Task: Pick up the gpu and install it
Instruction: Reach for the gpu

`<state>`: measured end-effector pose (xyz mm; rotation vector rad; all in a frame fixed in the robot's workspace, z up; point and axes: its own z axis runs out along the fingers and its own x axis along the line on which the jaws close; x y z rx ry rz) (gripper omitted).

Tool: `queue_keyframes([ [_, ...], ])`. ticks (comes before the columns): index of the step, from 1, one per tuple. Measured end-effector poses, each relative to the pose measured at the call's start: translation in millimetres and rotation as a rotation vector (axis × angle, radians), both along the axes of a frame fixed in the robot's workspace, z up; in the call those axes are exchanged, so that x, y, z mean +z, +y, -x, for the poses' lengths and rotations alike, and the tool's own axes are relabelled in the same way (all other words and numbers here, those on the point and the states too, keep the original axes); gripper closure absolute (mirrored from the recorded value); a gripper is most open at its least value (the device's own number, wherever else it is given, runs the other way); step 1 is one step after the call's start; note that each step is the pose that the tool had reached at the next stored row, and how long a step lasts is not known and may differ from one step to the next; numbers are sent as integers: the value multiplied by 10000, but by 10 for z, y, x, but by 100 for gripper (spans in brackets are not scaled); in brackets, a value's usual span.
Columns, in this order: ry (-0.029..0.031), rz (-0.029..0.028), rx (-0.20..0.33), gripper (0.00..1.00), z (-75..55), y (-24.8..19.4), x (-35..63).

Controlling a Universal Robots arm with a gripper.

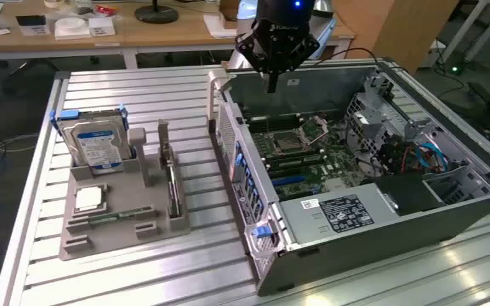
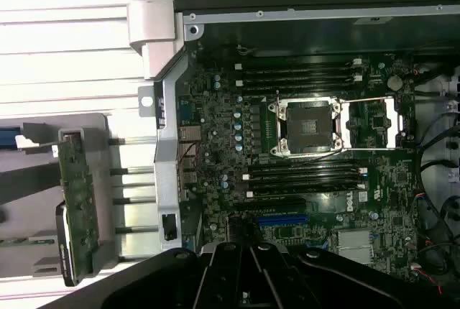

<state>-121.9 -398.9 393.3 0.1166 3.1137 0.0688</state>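
So in the exterior view the black robot claw (image 1: 270, 85) is hanging over the far end of the open grey metal computer case (image 1: 398, 237), roughly 12 o'clock from the green motherboard (image 1: 313, 167). Its fingers are pinched all the way together with nothing in them. The case lies on its side on the ribbed aluminium bench (image 1: 143, 95) with the silver CPU socket (image 1: 289, 141) facing up, a grey power supply box with a white label (image 1: 339, 213) at about 5 o'clock from the CPU socket, and some blue cables (image 1: 428, 156) off at 3 o'clock. The gpu (image 1: 173, 188), a thin flat dark circuit card, is standing on its edge in a grey plastic parts holder (image 1: 117, 241) out at 9 o'clock of the case, well apart from the claw. Same parts holder has a silver hard drive with a blue label (image 1: 99, 145) propped upright at its 11 o'clock corner, a square silver processor chip (image 1: 90, 198) lying flat, and a narrow green memory stick (image 1: 109, 217) just beside that chip at 6 o'clock. Wrist view looks down into the case: the claw (image 2: 251, 269) is dark, closed up and empty, hovering above the motherboard (image 2: 215, 129) close to a blue expansion slot (image 2: 282, 219), with the CPU socket (image 2: 307, 126) and black memory slots (image 2: 298, 75) further in. The gpu (image 2: 73, 180) shows edge-on outside the case wall, sitting in its parts holder on the bench (image 2: 72, 29), untouched.
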Motion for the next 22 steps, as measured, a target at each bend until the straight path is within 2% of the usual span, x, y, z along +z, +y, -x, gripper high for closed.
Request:
queue_keyframes([
  [8,1,1,0,89,35,0,1],
  [22,1,1,1,89,325,0,0],
])
